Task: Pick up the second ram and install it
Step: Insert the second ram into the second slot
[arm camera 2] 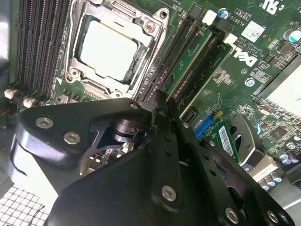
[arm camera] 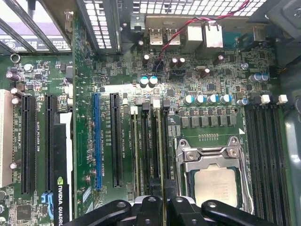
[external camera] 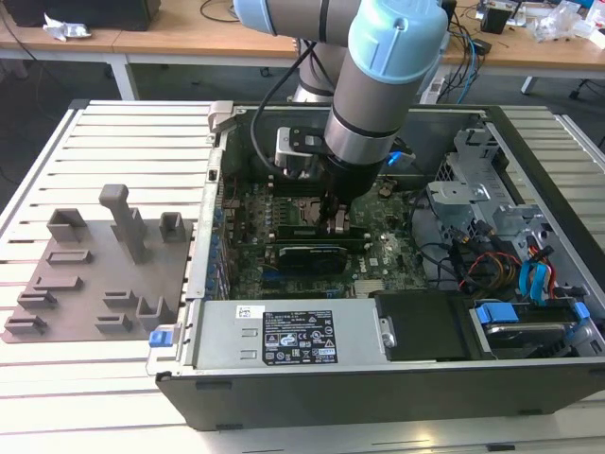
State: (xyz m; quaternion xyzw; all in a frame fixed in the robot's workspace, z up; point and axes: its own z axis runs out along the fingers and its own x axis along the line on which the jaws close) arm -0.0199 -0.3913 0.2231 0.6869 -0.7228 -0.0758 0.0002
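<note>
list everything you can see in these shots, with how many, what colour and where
Open dark grey metal computer case: one, on the slatted white table.
Green motherboard: one, inside the case.
Silver processor in its metal socket frame: one, on the motherboard.
Thin green ram sticks: two, standing in black memory slots beside the processor socket, one of them at the gripper's tips.
Black graphics card: one, across the motherboard.
Grey plastic holder tray with raised blocks: one, on the table at the exterior view's left of the case.
Wooden desks: behind.
Black gripper: one, down over the memory slots.
</note>
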